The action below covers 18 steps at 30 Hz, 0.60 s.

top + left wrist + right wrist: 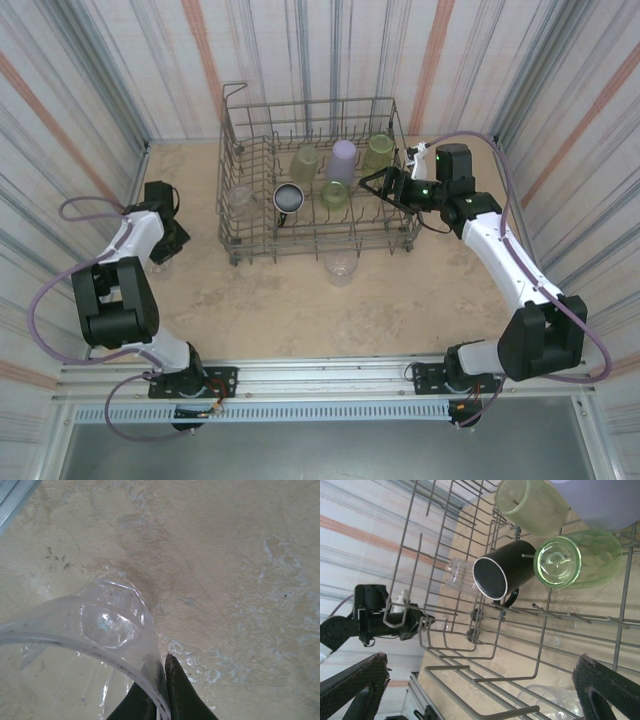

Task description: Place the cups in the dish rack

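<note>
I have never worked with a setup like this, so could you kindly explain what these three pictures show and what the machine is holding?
Two robot arms are bolted to a table's near edge. The overhead picture shows both arms and a dish rack already holding several cups; a clear cup stands on the table in front of it. The other two pictures come from cameras on the wrists. The left gripper pinches the rim of a clear tumbler. The right gripper is open and empty beside the rack.

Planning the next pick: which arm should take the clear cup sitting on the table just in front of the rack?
Right, probably. The right gripper is open and empty at the dish rack's right end, a short reach from that clear cup. The left gripper is already pinching another clear cup's rim far left.
</note>
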Available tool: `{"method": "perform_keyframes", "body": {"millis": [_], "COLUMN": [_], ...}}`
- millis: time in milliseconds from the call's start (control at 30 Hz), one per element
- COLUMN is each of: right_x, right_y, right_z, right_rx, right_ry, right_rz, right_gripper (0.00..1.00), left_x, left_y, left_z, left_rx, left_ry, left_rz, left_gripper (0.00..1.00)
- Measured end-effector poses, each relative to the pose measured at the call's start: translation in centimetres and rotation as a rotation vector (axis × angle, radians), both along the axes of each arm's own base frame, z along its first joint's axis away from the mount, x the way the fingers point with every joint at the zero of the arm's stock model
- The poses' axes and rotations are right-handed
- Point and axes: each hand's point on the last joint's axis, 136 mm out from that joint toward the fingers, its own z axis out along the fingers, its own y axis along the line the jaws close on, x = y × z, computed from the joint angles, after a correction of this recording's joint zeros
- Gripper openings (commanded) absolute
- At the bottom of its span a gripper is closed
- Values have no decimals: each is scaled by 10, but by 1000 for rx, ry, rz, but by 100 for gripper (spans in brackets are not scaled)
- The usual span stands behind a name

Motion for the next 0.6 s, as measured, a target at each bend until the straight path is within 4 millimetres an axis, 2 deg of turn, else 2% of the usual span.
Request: {"method": "perform_keyframes", "body": {"millis": [200, 600], "right_x": [0, 0], "right_y": [1, 1], "right_z": [0, 2], "right_rx": [2, 8], "right_ry": [-1, -6], "right_rz": [3, 6], "right_gripper": [99, 99], "left_x": [-1, -1], "left_y": [-7, -27], "left_z": [13, 65], "left_rx": [-24, -64], "left_ry": [-46, -265], "left_rz": [-32, -148], "left_gripper": [0, 0]}}
